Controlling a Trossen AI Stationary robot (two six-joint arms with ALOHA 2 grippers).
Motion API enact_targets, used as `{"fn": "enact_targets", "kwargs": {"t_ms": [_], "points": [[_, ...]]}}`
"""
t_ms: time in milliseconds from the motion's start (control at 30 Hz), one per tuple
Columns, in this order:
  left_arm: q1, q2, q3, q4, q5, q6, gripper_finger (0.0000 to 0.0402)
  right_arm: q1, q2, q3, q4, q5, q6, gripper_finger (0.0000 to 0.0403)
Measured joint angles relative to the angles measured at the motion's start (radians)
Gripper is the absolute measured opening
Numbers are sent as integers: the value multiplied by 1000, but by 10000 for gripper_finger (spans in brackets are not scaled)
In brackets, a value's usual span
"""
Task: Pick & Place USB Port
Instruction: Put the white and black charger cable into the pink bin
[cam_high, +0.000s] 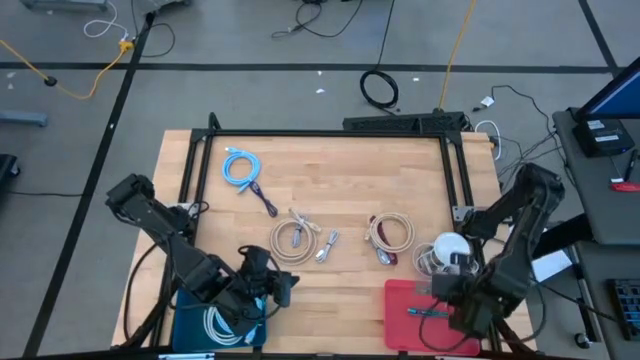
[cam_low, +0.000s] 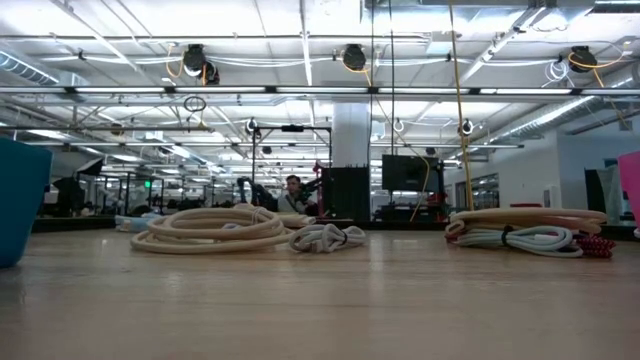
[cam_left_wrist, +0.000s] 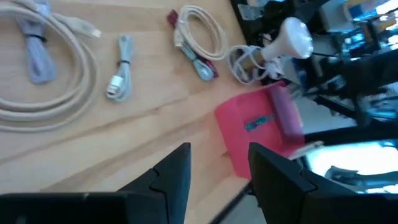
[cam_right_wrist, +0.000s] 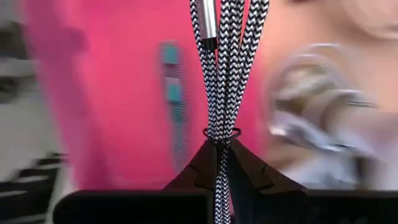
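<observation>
One braided cable (cam_right_wrist: 225, 68) is clamped in your right tool (cam_right_wrist: 219, 146), over the red bin (cam_high: 400, 305). Left tool (cam_left_wrist: 217, 171) open, empty. Several cables remain on the surface (cam_high: 340, 185).

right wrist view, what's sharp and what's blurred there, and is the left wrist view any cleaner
Right wrist view: the braided black-and-white cable in the right gripper is crisp, while the pink bin and the pale cables behind it are smeared. Left wrist view: mildly soft throughout, the beige cable coil readable, the far edge by the pink bin blurrier.
</observation>
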Motion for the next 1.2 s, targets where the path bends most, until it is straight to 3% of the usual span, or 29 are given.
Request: {"fn": "enact_targets", "kwargs": {"t_ms": [333, 633, 1033, 1200], "points": [[-24, -1, 0, 81, -8, 32, 163, 43, 101, -94, 261, -52, 40, 8], [-25, -2, 0, 101, -27, 51, 163, 104, 100, -205, 464, -79, 105, 8], [-27, -2, 0, 132, -28, 87, 163, 119, 100, -213, 511, -77, 92, 8], [-26, -2, 0, 133, -28, 87, 163, 119, 100, -213, 540, -77, 81, 57]]}}
